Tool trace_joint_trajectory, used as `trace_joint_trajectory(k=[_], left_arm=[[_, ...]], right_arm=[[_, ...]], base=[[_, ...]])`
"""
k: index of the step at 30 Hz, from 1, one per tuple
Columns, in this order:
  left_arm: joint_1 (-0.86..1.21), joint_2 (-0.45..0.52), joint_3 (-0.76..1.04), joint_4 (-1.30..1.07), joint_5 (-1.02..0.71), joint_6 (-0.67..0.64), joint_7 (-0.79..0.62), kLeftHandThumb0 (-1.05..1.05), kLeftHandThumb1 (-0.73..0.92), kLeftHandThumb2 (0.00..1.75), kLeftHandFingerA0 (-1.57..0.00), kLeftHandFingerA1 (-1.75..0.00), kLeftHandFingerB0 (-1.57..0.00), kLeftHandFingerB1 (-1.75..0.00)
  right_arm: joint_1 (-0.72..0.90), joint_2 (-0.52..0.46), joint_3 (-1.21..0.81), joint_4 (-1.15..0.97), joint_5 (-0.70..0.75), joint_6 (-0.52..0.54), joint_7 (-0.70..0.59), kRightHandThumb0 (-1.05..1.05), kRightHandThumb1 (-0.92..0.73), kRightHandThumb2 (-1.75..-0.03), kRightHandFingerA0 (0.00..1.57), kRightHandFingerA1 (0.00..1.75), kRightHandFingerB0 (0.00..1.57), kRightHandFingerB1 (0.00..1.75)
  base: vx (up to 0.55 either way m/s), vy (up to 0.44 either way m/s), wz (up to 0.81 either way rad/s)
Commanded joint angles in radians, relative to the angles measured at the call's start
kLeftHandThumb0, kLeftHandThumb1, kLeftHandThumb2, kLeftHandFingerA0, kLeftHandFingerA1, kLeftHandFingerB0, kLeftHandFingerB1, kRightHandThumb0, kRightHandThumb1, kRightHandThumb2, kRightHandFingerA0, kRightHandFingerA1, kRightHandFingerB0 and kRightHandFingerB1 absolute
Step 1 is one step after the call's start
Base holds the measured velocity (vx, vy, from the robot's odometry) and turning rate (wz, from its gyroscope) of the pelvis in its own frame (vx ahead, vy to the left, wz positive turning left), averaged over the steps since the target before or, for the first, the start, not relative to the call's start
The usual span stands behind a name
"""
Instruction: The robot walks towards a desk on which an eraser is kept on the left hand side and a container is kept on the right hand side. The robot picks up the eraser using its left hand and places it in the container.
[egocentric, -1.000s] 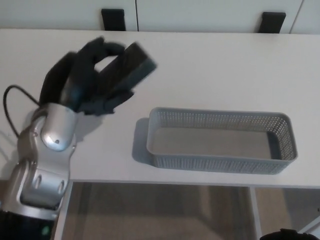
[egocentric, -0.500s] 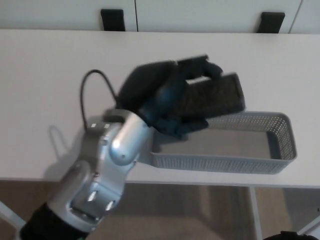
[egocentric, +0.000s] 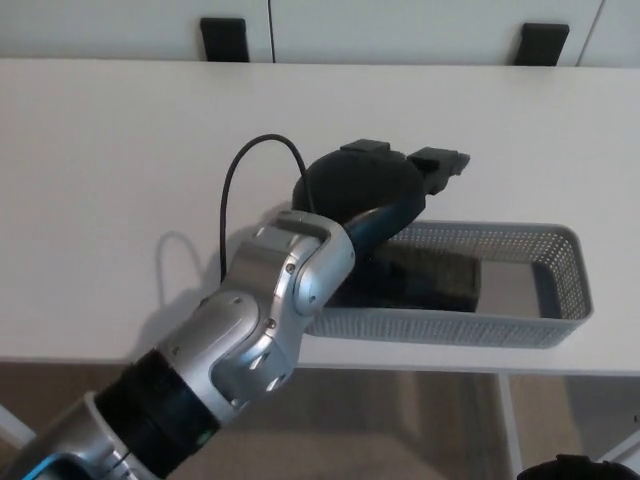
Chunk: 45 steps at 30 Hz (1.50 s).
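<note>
Eraser (egocentric: 430, 280) lying inside container (egocentric: 560, 262), dark block on floor of left-centre part, w/ left hand (egocentric: 375, 190) directly above, palm down. Can't tell whether fingers apart or together, or whether still touching eraser; wrist & back of hand hide that. Right hand barely in view. Risks, judged from this: lifting away w/ a finger still hooked on eraser could drag it back out over near wall. Forearm sits low across container's left end, so pulling back sideways could snag mesh rim & shove light container along desk (egocentric: 120, 150) or off front edge. Cable (egocentric: 228, 190) loop at wrist could catch too.
</note>
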Motion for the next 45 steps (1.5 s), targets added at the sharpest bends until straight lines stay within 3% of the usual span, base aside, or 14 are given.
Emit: trace_joint_trajectory(k=[1,7,8,11,13,23,26,27,28,30,35,36,37,45], left_arm=[[-0.028,0.029,-0.01,-0.005,0.058,0.023,-0.091,-1.04,0.73,0.62,0.0,0.0,0.0,0.0],[0.031,0.069,0.016,-0.158,0.044,-0.024,-0.104,-1.03,0.81,0.65,0.0,0.0,0.0,-0.01],[0.056,0.075,0.041,-0.226,0.02,-0.032,-0.107,-0.94,0.59,1.03,0.0,-0.04,0.0,-0.09],[0.162,0.068,0.16,-0.467,-0.115,-0.088,-0.092,-0.37,0.26,0.89,0.0,-0.48,0.0,-0.48],[0.259,0.019,0.323,-0.647,-0.399,-0.087,-0.186,-0.6,0.49,0.56,-0.38,-0.4,-0.25,-0.31],[0.536,0.259,1.02,-0.897,-1.417,0.069,-0.707,-0.87,0.68,0.6,-0.26,-0.28,-0.34,-0.31],[0.666,0.252,1.073,-0.791,-1.654,-0.119,-0.934,-1.02,0.86,0.68,-0.27,-0.3,-0.29,-0.32],[0.685,0.323,1.152,-0.781,-1.763,0.052,-0.972,-1.04,0.77,1.26,-0.36,-0.42,-0.52,-0.48],[0.684,0.374,1.189,-0.77,-1.824,0.155,-1.0,-1.04,0.77,1.26,-0.36,-0.42,-0.52,-0.48],[0.721,0.436,1.273,-0.706,-1.959,0.296,-1.089,-1.05,0.92,0.76,-0.55,-0.41,-0.49,-0.36],[0.948,0.413,1.315,-0.637,-2.027,0.401,-1.214,-1.02,0.92,0.72,-0.65,-0.46,-0.49,-0.35],[0.972,0.427,1.329,-0.613,-2.009,0.439,-1.251,-0.97,0.73,1.13,-0.65,-0.57,-0.54,-0.49],[0.982,0.435,1.318,-0.593,-2.006,0.462,-1.299,-1.03,0.92,0.75,-0.69,-0.49,-0.52,-0.37],[1.073,0.524,1.318,-0.533,-2.044,0.504,-1.358,-1.05,0.9,0.7,-0.78,-0.46,-0.74,-0.42]], right_arm=[[-0.013,-0.023,0.004,0.0,-0.02,0.019,0.007,-0.36,-0.55,-0.56,0.65,0.53,0.43,0.43],[-0.001,-0.018,0.004,0.004,-0.021,0.011,0.0,-0.36,-0.55,-0.56,0.67,0.54,0.44,0.43],[0.001,-0.018,0.004,-0.005,-0.022,0.02,0.002,-0.36,-0.56,-0.56,0.66,0.54,0.43,0.43],[0.003,-0.015,0.0,-0.009,-0.015,0.022,0.005,-0.34,-0.55,-0.56,0.63,0.53,0.43,0.44],[-0.018,-0.022,-0.003,0.0,-0.015,0.029,0.01,-0.35,-0.55,-0.56,0.62,0.53,0.43,0.43],[-0.002,-0.026,-0.002,0.001,-0.014,0.045,0.019,-0.31,-0.56,-0.56,0.57,0.51,0.41,0.43],[-0.002,-0.02,-0.004,0.019,-0.009,0.037,0.019,-0.3,-0.56,-0.56,0.56,0.51,0.41,0.43],[-0.001,-0.018,-0.005,0.029,-0.006,0.026,0.019,-0.3,-0.56,-0.56,0.55,0.51,0.4,0.43],[-0.001,-0.019,-0.004,0.028,-0.006,0.031,0.02,-0.3,-0.56,-0.56,0.55,0.51,0.4,0.43],[0.0,-0.016,-0.002,0.044,-0.008,0.028,0.019,-0.29,-0.56,-0.56,0.55,0.5,0.4,0.43],[0.002,-0.011,0.005,0.056,-0.013,0.019,0.015,-0.31,-0.56,-0.56,0.58,0.51,0.42,0.43],[0.004,-0.011,0.005,0.05,-0.013,0.02,0.015,-0.31,-0.56,-0.56,0.57,0.51,0.43,0.43],[0.006,-0.012,0.004,0.041,-0.012,0.026,0.016,-0.31,-0.56,-0.56,0.57,0.51,0.42,0.43],[-0.012,-0.01,-0.003,0.058,-0.007,0.031,0.017,-0.3,-0.56,-0.56,0.55,0.5,0.4,0.43]], base=[[0.0,0.0,0.0],[0.0,0.0,0.0],[0.0,0.0,0.0],[0.0,0.0,0.0],[0.0,0.0,0.0],[0.0,0.0,0.0],[0.0,0.0,0.0],[0.0,0.0,0.0],[0.0,0.0,0.0],[0.0,0.0,0.0],[0.0,0.0,0.0],[0.0,0.0,0.0],[0.0,0.0,0.0],[0.0,0.0,0.0]])
